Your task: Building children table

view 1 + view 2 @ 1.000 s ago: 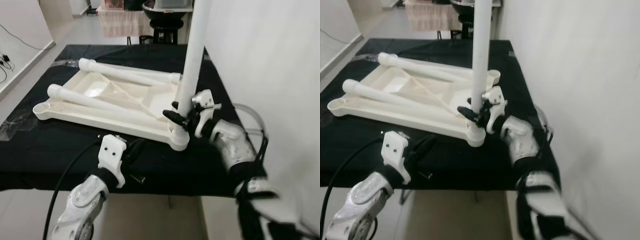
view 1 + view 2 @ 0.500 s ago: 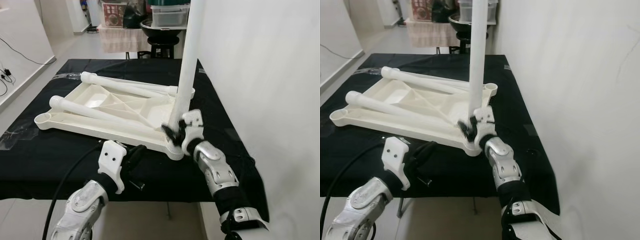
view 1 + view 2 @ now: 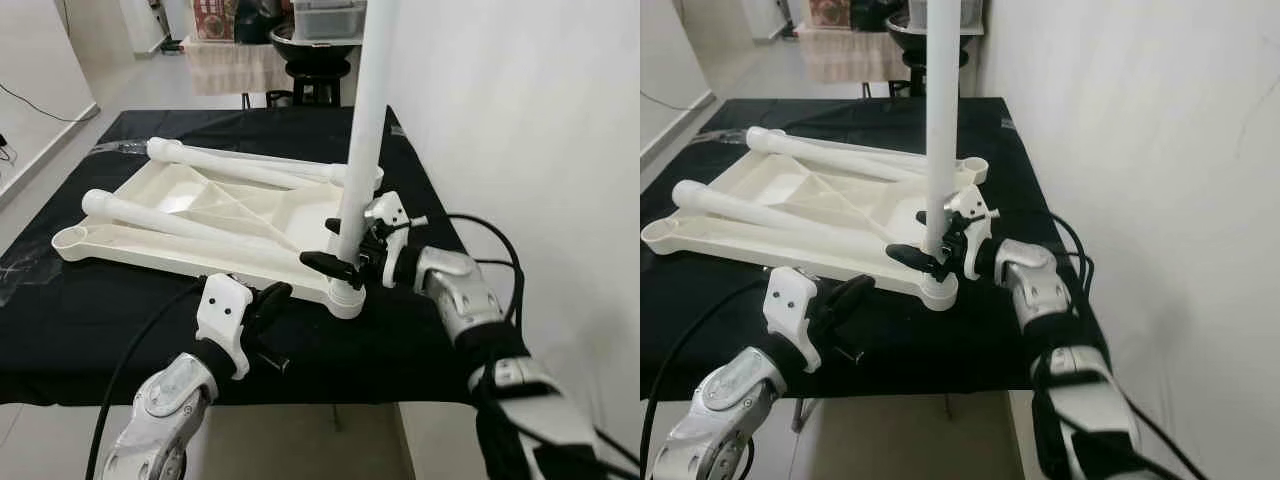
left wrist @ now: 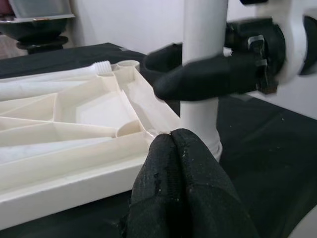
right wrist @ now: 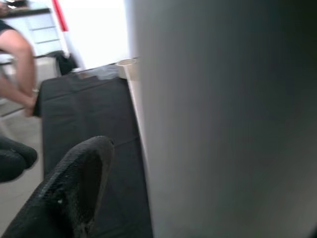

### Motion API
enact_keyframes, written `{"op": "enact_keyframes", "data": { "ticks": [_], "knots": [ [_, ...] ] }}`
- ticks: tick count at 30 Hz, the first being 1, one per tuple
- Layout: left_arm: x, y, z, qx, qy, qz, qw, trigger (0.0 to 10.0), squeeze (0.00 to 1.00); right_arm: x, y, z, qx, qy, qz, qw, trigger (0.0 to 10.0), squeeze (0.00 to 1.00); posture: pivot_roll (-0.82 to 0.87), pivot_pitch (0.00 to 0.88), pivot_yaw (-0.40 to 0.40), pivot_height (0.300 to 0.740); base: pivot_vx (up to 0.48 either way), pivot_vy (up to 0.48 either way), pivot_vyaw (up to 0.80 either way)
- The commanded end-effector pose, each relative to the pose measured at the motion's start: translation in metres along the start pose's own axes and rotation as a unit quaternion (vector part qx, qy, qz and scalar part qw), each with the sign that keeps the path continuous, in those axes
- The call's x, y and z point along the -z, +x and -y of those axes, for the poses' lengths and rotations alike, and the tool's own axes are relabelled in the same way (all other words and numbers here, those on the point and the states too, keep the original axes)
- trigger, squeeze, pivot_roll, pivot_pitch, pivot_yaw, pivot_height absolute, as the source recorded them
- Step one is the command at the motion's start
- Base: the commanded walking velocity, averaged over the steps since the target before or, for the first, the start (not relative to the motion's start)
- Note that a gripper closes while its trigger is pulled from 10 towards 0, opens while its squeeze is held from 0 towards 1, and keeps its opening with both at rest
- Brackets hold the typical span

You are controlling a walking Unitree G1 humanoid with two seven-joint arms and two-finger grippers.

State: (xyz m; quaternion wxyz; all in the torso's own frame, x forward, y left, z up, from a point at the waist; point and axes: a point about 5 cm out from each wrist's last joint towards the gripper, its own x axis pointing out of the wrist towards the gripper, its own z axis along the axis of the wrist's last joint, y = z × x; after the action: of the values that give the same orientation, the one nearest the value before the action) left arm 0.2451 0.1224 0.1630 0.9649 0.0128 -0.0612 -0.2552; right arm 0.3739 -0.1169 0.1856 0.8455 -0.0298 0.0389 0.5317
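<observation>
Now you're seating the upright leg in the near corner socket of the upturned children's table on the black tabletop. Your right hand clamps its base; your left hand hovers closed beside. Next, press or twist it home.

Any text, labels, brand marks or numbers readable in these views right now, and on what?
None readable.
The white tabletop, its upright leg and the two loose legs carry no print.
The black cloth is plain.
The right gripper and left gripper show no legible marks.
Red packaging in the far background: too small and blurred to read.
</observation>
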Motion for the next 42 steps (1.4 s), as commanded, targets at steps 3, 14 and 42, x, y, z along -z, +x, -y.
{"op": "enact_keyframes", "data": {
  "ticks": [3, 14, 42],
  "knots": [
    [0.002, -0.002, -0.002, -0.007, 0.005, -0.004, 1.0, 10.0, 0.0, 0.001, 0.004, -0.002, -0.027, 0.016, -0.004, 0.999, 0.0, 0.0, 0.08, 0.039, -0.048, 0.74, 0.0, 0.0, 0.0],
    [0.002, -0.003, 0.001, -0.004, 0.002, -0.006, 1.0, 10.0, 0.0, 0.012, -0.022, 0.009, 0.024, 0.022, 0.007, 0.999, 0.0, 0.0, 0.06, 0.059, -0.051, 0.74, 0.0, 0.0, 0.0],
    [0.004, -0.003, 0.002, 0.002, -0.001, -0.011, 1.0, 10.0, 0.0, 0.004, 0.002, 0.0, 0.192, 0.025, 0.047, 0.98, 10.0, 0.0, 0.06, 0.057, -0.041, 0.74, 0.0, 0.0, 0.0]
  ]
}}
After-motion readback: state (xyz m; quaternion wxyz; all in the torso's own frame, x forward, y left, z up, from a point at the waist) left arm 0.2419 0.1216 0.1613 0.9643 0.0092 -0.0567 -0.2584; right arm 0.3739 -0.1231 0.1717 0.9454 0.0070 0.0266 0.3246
